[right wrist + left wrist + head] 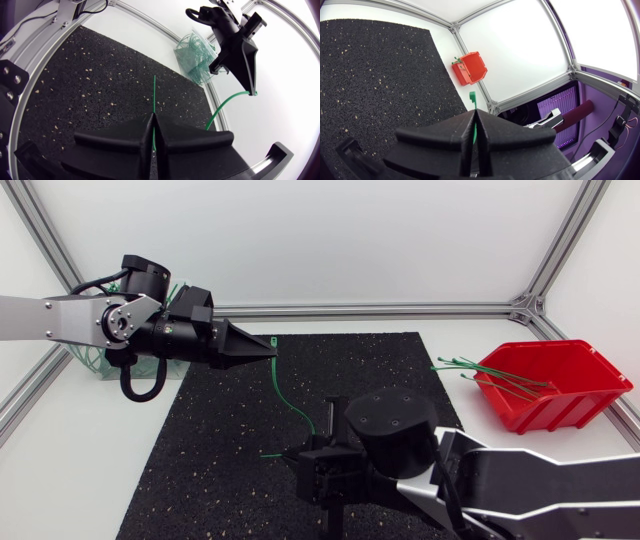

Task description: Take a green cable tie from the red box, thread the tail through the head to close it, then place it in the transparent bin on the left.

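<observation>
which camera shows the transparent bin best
The right wrist view: the transparent bin stands in nearly full sight past the mat's corner, with green ties visible inside. In the head view the left arm hides most of it, leaving only a sliver. The left wrist view does not show it.

A robotics lab cell: a white bench point(70, 450) fenced by aluminium profile rails point(400, 309), a black speckled rubber mat point(220, 440) at centre, and a red parts box point(570, 395) at three o'clock.
</observation>
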`<state>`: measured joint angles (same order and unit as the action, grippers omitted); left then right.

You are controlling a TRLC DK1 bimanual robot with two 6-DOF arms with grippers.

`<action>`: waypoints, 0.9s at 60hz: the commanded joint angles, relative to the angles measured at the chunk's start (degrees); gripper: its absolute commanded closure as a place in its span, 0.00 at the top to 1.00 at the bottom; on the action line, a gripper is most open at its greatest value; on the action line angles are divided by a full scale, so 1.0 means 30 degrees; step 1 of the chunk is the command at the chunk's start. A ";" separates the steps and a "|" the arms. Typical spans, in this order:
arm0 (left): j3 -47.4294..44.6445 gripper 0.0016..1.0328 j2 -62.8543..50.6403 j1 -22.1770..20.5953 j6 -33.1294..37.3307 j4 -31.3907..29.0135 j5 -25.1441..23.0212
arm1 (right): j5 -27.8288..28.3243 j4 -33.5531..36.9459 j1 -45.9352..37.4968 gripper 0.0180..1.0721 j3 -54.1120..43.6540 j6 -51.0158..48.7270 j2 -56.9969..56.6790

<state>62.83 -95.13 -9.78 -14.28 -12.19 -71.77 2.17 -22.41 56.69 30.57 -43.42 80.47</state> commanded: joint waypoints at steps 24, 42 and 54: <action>-0.2163 0.03 0.3088 -0.0812 -0.0073 -0.0245 0.0368 | 0.1443 0.6387 0.0821 0.05 0.2497 0.8936 -0.4176; -0.3071 0.03 0.4611 -0.1369 -0.0336 -0.0216 0.0895 | 0.2791 1.0870 0.0529 0.05 0.5426 1.5996 -0.5230; -0.4214 0.03 0.6574 -0.1808 -0.0659 0.0575 0.1422 | 0.3084 1.4415 0.0587 0.05 0.8532 1.8252 -0.5406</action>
<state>52.77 -78.83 -14.35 -15.00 -11.77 -68.03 10.98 18.46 58.72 52.40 7.18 65.23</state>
